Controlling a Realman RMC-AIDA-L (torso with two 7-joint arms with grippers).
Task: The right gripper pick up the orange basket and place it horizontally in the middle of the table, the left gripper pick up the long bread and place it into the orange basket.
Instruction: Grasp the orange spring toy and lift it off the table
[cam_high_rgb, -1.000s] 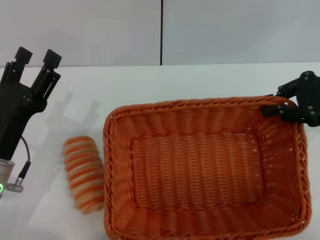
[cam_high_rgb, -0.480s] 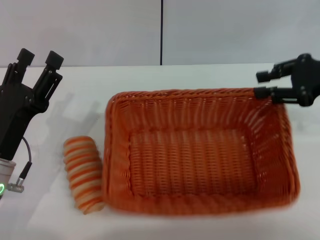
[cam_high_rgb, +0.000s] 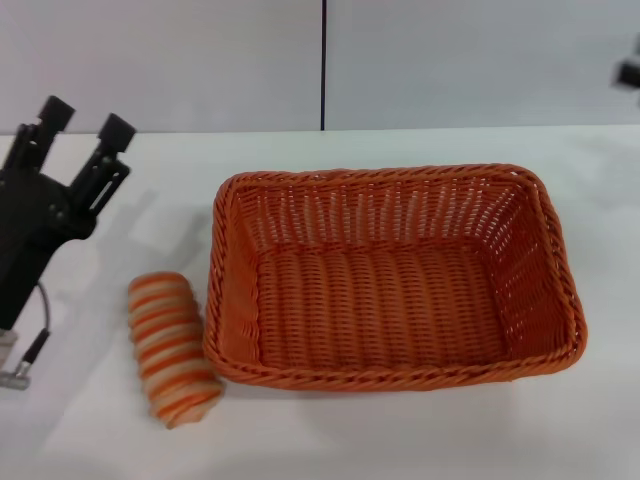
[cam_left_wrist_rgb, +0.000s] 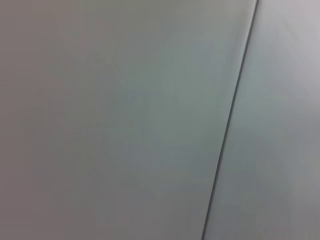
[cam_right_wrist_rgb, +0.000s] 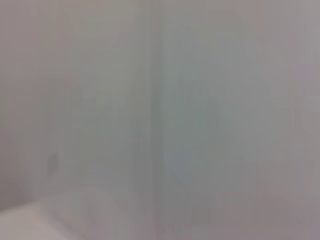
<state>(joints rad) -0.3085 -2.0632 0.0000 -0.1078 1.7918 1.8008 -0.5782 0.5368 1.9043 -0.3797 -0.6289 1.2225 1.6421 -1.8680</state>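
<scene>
Left gripper (cam_high_rgb: 84, 118) raised at table's (cam_high_rgb: 420, 430) left edge — fingers apart, empty, long bread (cam_high_rgb: 170, 348) beside orange basket (cam_high_rgb: 392, 275)

Basket (cam_high_rgb: 390, 275): orange wicker, rectangular, upright, empty, mid-table (cam_high_rgb: 420, 440). Bread (cam_high_rgb: 171, 348): striped tan-orange loaf, lying just left of basket.

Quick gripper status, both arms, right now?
Left gripper: open, empty, at the white table's left edge beyond the small striped long bread.
Right gripper: only a sliver at the frame's edge, opening, empty.
</scene>
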